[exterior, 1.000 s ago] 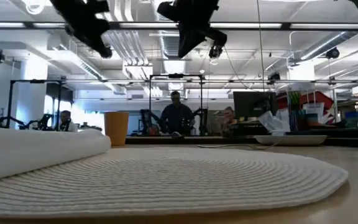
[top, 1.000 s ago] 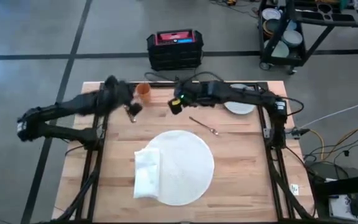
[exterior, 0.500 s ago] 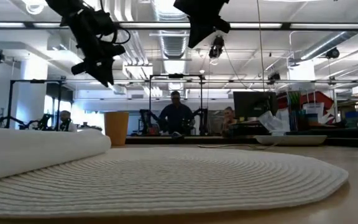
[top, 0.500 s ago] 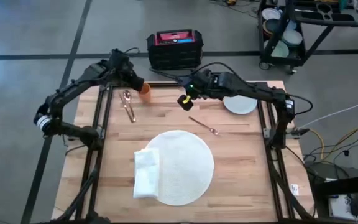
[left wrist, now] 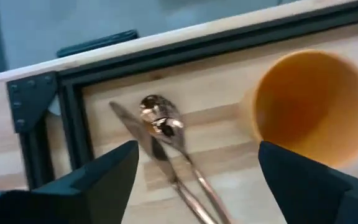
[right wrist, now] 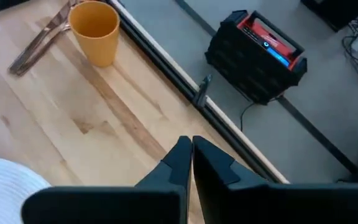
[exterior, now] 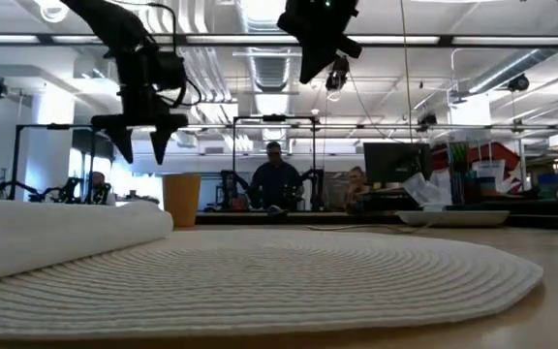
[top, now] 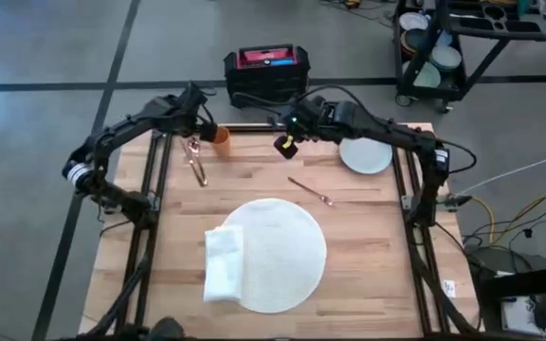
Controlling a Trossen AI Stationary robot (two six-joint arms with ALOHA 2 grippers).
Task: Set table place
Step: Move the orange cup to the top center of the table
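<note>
The round white mat (top: 275,254) lies mid-table on the table (top: 373,275), and a folded white napkin (top: 224,262) overlaps its left edge. A pale plate (top: 365,154) sits at the far right and a fork (top: 311,191) lies near it. An orange cup (top: 219,138) stands at the far left, beside a spoon and knife (top: 195,159). My left gripper (top: 200,130) hangs open above the spoon and knife (left wrist: 160,134), fingers pointing down, the cup (left wrist: 303,109) just beside it. My right gripper (top: 284,145) hovers shut over the far middle.
A black and red case (top: 266,74) sits on the floor beyond the far edge. A cart (top: 434,47) stands at the far right. Black frame rails (top: 150,204) run along the table's sides. People (exterior: 275,179) are in the room behind.
My left gripper has swung toward the table's far edge, come down beside the orange cup and opened. My right gripper has drifted a little toward the far edge and stayed shut. The things on the table have kept their places.
</note>
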